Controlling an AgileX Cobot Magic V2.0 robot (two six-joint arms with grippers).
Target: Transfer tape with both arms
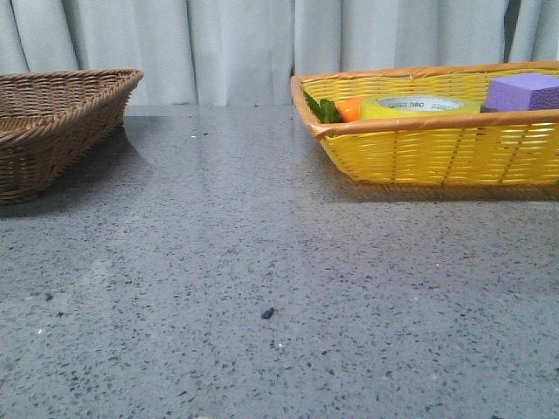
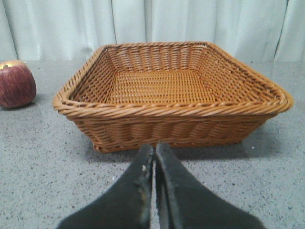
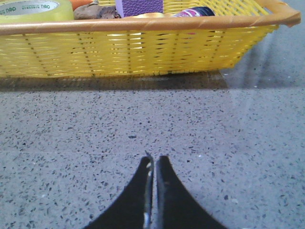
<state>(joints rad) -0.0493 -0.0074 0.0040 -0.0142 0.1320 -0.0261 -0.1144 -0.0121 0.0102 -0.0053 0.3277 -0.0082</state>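
Note:
The tape point(image 1: 417, 106), a wide yellow roll with a white core and green lettering, lies flat inside the yellow woven basket point(image 1: 437, 153) at the right rear of the table. It also shows in the right wrist view point(image 3: 33, 10), at the basket's left end. My right gripper point(image 3: 155, 160) is shut and empty, low over the table in front of the yellow basket. My left gripper point(image 2: 155, 148) is shut and empty, just in front of the empty brown wicker basket point(image 2: 171, 112). Neither gripper shows in the front view.
In the yellow basket lie a purple foam block point(image 1: 522, 91) and an orange carrot with green top point(image 1: 348, 109). A red apple point(image 2: 15, 84) sits on the table beside the brown basket point(image 1: 52, 131). Grey speckled tabletop point(image 1: 262, 288) lies between the baskets; curtains hang behind.

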